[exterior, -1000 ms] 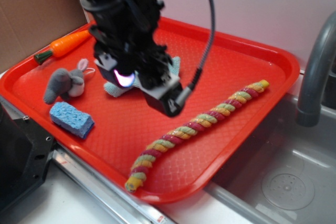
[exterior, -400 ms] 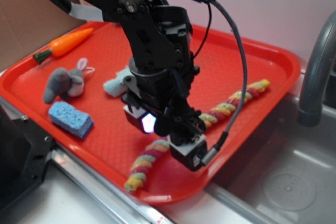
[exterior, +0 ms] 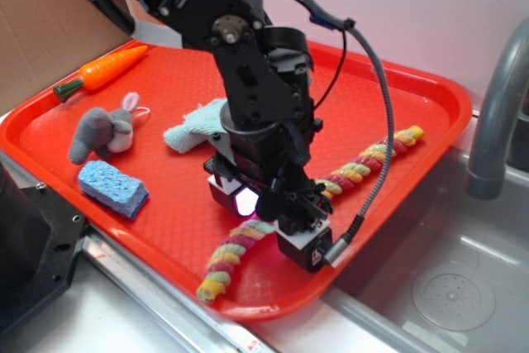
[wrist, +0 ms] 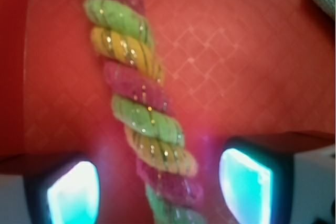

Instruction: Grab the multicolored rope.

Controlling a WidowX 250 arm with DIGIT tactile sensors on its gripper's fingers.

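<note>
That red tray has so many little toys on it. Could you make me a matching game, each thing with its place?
Things:
1. toy carrot
2. blue sponge
3. multicolored rope
4. plush bunny

Places:
A. passing under the end effector
B. far left rim of the red tray
C. near edge, left side
D. between carrot and sponge

Pairs: 1-B, 2-C, 3-A, 4-D
</note>
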